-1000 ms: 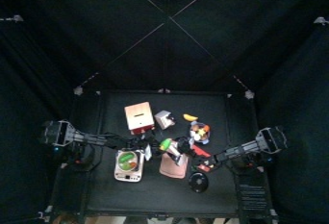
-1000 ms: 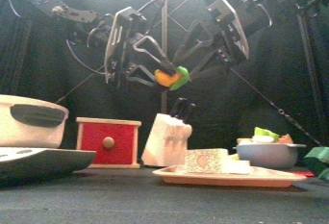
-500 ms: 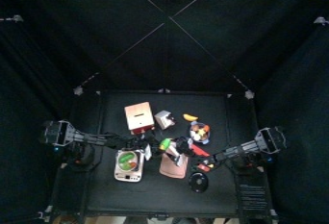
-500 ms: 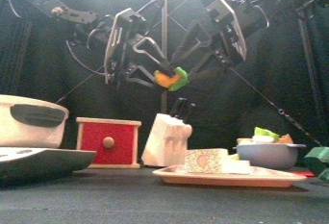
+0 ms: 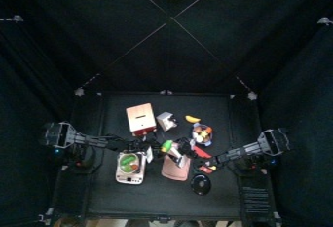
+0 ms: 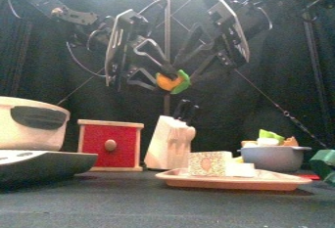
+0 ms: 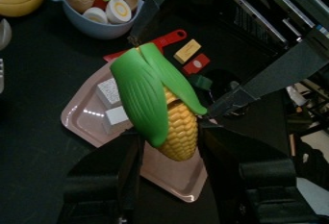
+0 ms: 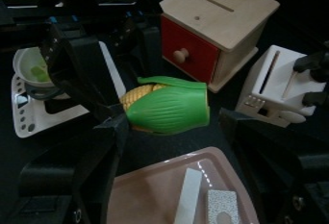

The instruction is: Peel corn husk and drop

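Held aloft over the middle of the bench (image 6: 157, 198): a toy corn cob (image 6: 171, 80), clamped at its yellow end in the left tool (image 7: 167, 165). Lifted well clear of the pink tray (image 6: 229, 181) below, presumably so that a peeled leaf can fall free. Wrapped around most of the cob, the green corn husk (image 7: 148, 93), not yet stripped, with bare yellow kernels (image 7: 180, 132) showing only near the gripping jaws. Turned so that the leafy tip points toward the opposite arm, seemingly to offer the husk for a pull.

Facing it from the other side, the right tool (image 8: 167, 122), jaws spread wide on either side of the husk's rounded end and not closed on it; contact cannot be told. Set that way, by the look of it, to bite the green sleeve while the cob stays pinned.

Left standing on the bench beneath: a red wooden box (image 6: 110, 145), a white knife block (image 6: 170, 141), a bowl of toy food (image 6: 275, 154) near the right edge, a white pot (image 6: 33, 122) at the left edge.
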